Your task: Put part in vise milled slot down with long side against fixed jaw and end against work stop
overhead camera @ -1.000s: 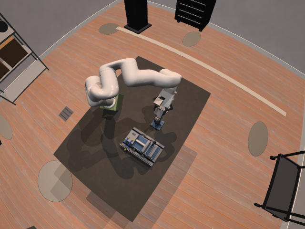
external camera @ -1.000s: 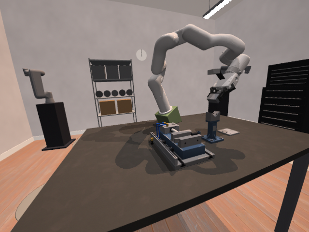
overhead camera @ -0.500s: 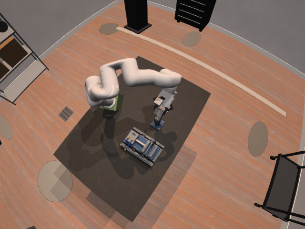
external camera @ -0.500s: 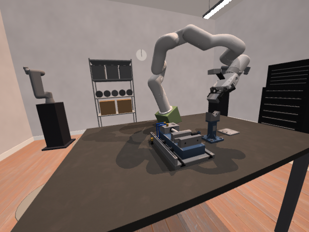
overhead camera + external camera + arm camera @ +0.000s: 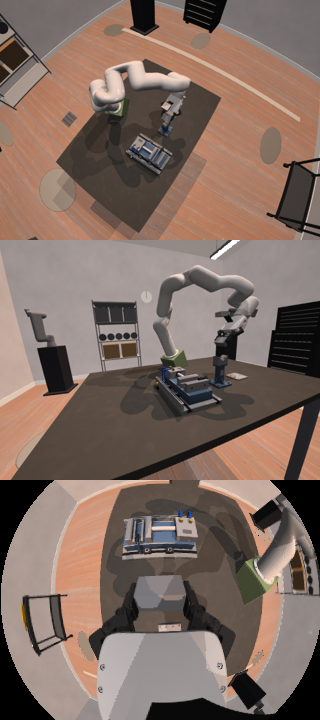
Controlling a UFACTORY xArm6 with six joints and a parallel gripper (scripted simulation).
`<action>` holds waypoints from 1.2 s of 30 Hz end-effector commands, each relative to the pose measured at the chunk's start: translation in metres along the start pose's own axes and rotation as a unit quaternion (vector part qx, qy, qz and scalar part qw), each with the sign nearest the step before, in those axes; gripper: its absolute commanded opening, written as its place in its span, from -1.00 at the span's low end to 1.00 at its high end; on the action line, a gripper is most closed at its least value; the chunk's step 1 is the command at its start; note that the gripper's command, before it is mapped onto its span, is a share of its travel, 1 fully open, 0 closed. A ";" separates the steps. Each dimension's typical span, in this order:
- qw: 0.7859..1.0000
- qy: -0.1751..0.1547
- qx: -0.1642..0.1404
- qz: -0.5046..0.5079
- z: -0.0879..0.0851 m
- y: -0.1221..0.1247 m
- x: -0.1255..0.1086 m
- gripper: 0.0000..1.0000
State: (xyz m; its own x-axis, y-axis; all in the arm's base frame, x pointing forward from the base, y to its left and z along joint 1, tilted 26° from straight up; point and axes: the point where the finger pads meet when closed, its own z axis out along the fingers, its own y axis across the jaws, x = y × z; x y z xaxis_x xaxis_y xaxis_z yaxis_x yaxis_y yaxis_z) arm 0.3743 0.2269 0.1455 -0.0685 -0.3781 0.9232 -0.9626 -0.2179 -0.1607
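My gripper (image 5: 222, 339) is shut on the part (image 5: 160, 596), a grey block, and holds it high in the air, tilted, above the V-block (image 5: 219, 361). In the overhead view the gripper (image 5: 166, 117) hangs just behind the V-block (image 5: 164, 129). The V-block's groove is empty. The infeed plate (image 5: 236, 376), a flat grey plate, lies bare behind the V-block on the right. The vise (image 5: 187, 389) stands open in the middle of the table, with nothing between its jaws; it also shows in the overhead view (image 5: 149, 152) and at the top of the wrist view (image 5: 160, 535).
The arm's green base (image 5: 173, 359) stands behind the vise. The air cylinder with blue tubes (image 5: 168, 371) is at the vise's far end. Shelves (image 5: 116, 334), a black cabinet (image 5: 297, 339) and a second arm on a pedestal (image 5: 49, 353) stand off the table.
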 end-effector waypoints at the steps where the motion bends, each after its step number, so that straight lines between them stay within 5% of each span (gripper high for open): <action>1: 1.000 -0.001 0.001 0.001 -0.001 -0.001 0.001 -1.00; 36: 1.000 -0.001 0.001 0.001 0.008 -0.001 -0.009 -1.00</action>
State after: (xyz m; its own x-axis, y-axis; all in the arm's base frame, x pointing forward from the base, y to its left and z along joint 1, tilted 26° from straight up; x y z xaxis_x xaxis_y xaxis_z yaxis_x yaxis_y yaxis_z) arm 0.3771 0.2225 0.1347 -0.0684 -0.3779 0.9233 -0.9627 -0.2178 -0.1604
